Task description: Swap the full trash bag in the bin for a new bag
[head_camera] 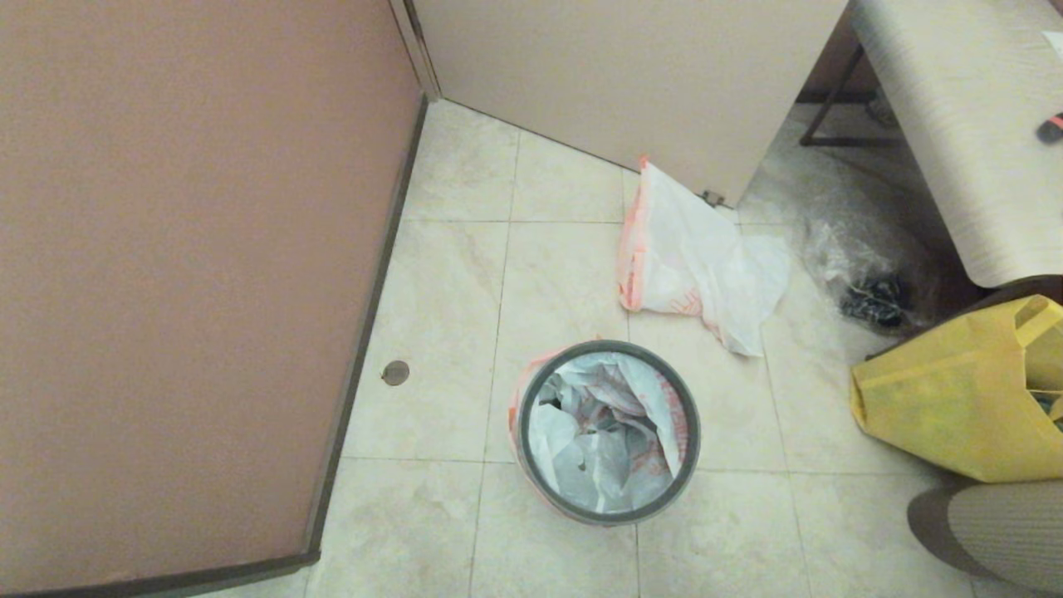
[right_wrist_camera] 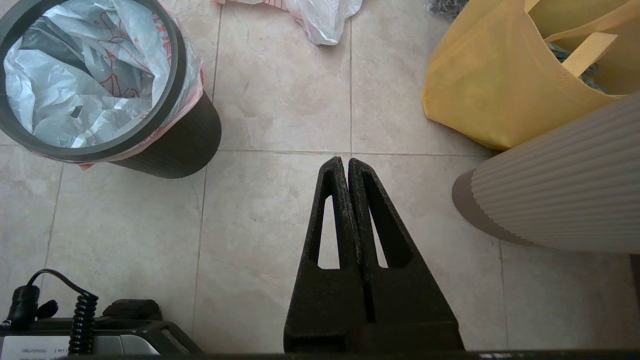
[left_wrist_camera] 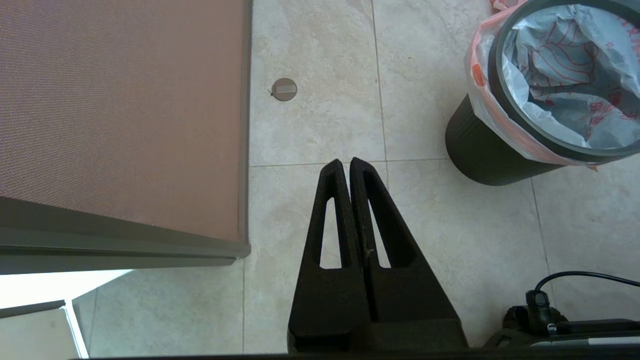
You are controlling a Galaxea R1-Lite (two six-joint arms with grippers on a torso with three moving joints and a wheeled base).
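- Head cam: the bin [head_camera: 609, 432] sits on the floor tiles with the full trash bag [head_camera: 602, 432] inside; the new bag [head_camera: 693, 266] lies crumpled just behind it.
- Left wrist: left gripper [left_wrist_camera: 346, 162] hangs over bare tile, fingers pressed together, holding nothing.
- Right wrist: right gripper [right_wrist_camera: 344, 161] same deal, closed and empty, yellow tote [right_wrist_camera: 500, 80] nearby.

An indoor room: beige tiled floor [head_camera: 565, 274], brown door [head_camera: 191, 274], white-topped desk [head_camera: 963, 116].

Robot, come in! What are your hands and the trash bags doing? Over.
Left gripper and right gripper shut, empty, above floor. Full trash bag in the bin, ring on. New bag on floor behind. Nothing blocking.
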